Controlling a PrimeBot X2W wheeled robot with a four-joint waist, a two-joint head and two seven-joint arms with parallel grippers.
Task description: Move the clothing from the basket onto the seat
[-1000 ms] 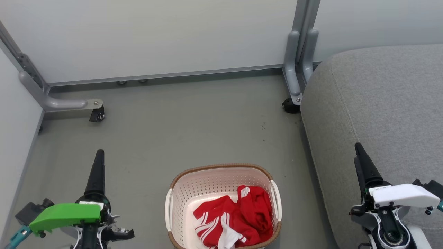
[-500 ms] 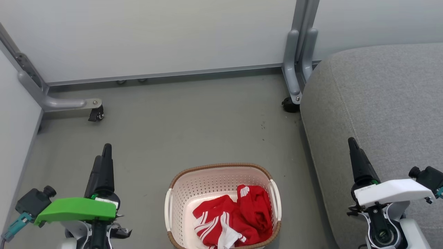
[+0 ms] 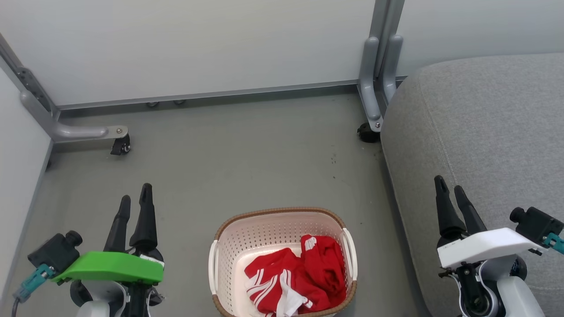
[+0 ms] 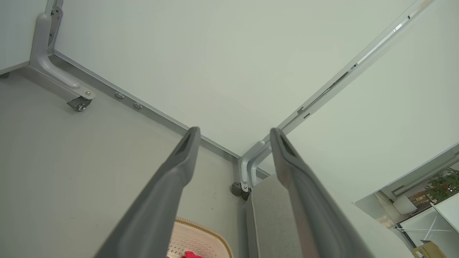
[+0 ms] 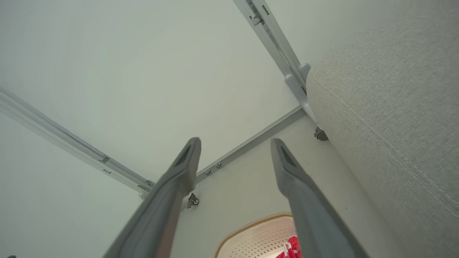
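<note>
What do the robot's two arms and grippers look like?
The left gripper has two long, dark, tapered fingers, a green cover and a black camera with a teal plug. The right gripper has the same fingers, camera and plug, but a white cover.

left gripper point(image 3: 135, 192): two long dark fingers, tapering to points
right gripper point(image 3: 448, 183): the same dark tapering pair
left wrist cover point(image 3: 110, 267): bright green wedge with small white label
right wrist cover point(image 3: 484, 247): white wedge with tiny dark print
left camera point(image 3: 55, 251): black block, round lens, teal plug, grey cable
right camera point(image 3: 534, 221): black block, teal plug
wrist housings point(image 3: 513, 293): white shells around black round joints
</note>
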